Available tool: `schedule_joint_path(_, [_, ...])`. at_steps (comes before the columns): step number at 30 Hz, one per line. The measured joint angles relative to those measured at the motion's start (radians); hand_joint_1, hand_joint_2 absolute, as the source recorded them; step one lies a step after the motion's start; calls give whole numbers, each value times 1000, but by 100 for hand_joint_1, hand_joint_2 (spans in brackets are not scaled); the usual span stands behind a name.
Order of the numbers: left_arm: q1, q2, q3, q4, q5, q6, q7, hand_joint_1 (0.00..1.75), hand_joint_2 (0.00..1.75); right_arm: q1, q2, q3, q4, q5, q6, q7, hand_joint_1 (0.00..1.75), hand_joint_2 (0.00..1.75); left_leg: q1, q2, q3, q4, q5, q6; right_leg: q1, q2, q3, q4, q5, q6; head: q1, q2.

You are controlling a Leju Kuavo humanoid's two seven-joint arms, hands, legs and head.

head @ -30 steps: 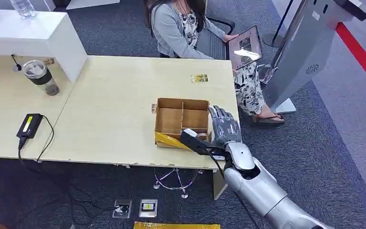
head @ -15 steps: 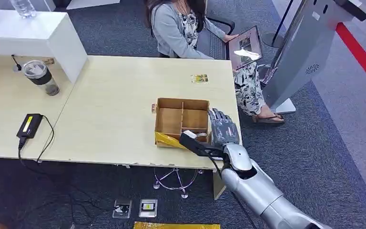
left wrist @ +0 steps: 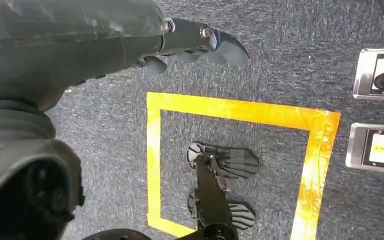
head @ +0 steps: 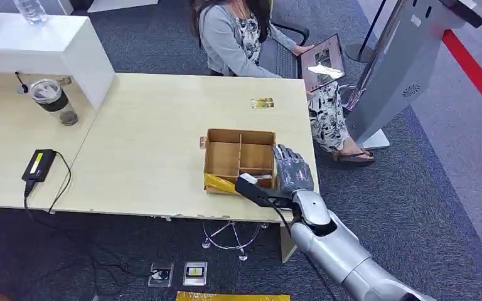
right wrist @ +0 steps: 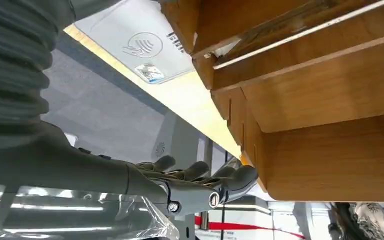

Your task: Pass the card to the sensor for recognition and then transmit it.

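Wooden box (head: 239, 155): right robot hand (head: 290, 168) has edged closer.

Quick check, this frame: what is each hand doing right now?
Left hand: hangs over the grey carpet floor, fingers extended, holding nothing.
Right hand: open, fingers extended beside the brown compartmented cardboard box, holding nothing.

No words or numbers can be read. A white sensor pad (right wrist: 140, 42) bears a contactless-wave symbol, with a small illegible sticker (right wrist: 149, 73) at its 5 o'clock corner; short dark print at 3 o'clock is too blurred.
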Motion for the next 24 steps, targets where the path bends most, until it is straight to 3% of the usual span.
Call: schedule_joint_path(24, [0,-1,0,0,-3,0,-2,0,0,3,15,10,-46,9,38,3,0,175,0,1,0,0,0,0,0,1,0,0,0,0,0,0])
